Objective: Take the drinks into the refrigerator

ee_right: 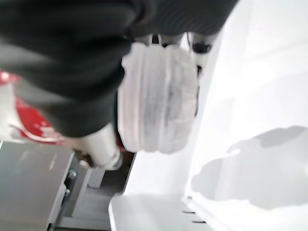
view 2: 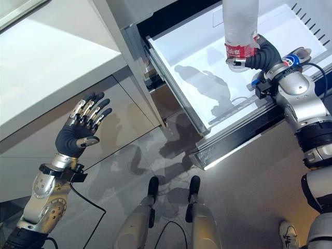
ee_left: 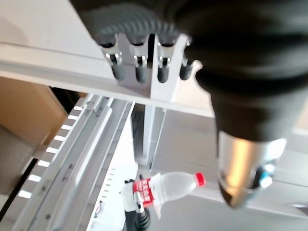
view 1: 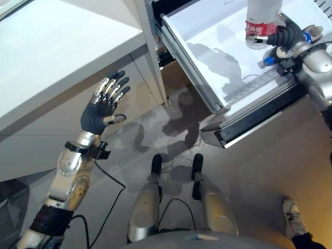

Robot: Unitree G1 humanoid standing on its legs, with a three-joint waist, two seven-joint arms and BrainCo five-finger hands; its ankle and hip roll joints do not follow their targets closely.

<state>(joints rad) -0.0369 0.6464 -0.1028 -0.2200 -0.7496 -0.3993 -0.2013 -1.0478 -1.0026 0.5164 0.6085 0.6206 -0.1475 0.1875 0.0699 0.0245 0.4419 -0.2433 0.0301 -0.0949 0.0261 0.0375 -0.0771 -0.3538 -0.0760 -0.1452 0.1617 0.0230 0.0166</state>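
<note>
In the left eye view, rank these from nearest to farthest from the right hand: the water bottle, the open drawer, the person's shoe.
1. Water bottle: held in the right hand.
2. Open drawer: just beneath the hand.
3. Person's shoe: on the floor, lower right.

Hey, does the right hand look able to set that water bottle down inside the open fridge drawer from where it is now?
Probably yes. The right hand grips the water bottle directly above the pulled-out drawer, whose white floor has blue-capped items lying near the hand but also open space, so there appears to be room to set it down. The left hand hangs open, well aside.
</note>
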